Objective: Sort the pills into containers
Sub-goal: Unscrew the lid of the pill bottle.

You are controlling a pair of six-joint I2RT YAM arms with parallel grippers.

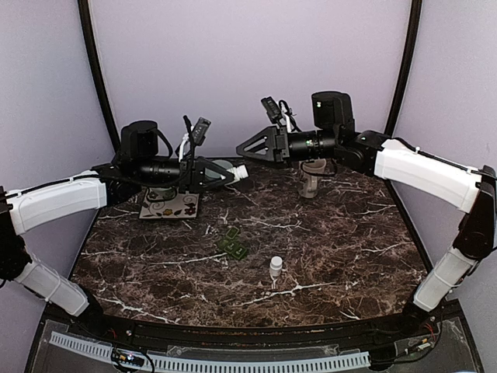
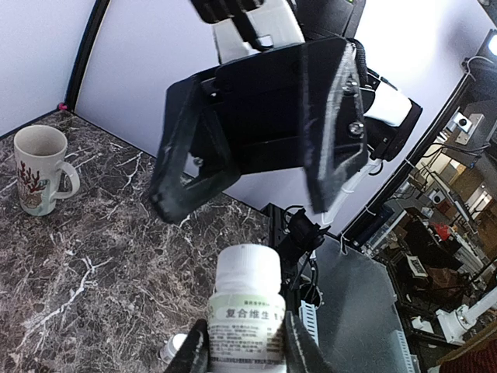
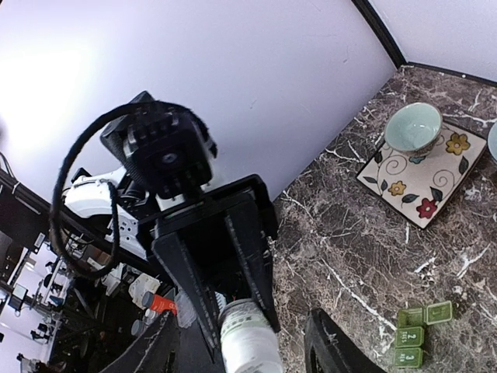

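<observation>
My left gripper (image 1: 231, 172) is shut on a white pill bottle (image 1: 241, 169) with a pale green label and holds it above the table's back middle, cap pointing right. In the left wrist view the bottle (image 2: 247, 299) sits between my fingers (image 2: 301, 342). My right gripper (image 1: 241, 147) is open and empty, facing the bottle's cap from a little above. In the right wrist view the bottle (image 3: 248, 342) lies between my spread fingers (image 3: 330, 346) without touching them. The dark green pill box (image 1: 233, 243) lies on the table's middle, some lids raised, and also shows in the right wrist view (image 3: 419, 330).
A small white bottle (image 1: 276, 268) stands in front of the pill box. A cream mug (image 1: 311, 180) stands at the back right. A floral tray (image 1: 151, 211) with teal bowls (image 3: 413, 128) lies at the back left.
</observation>
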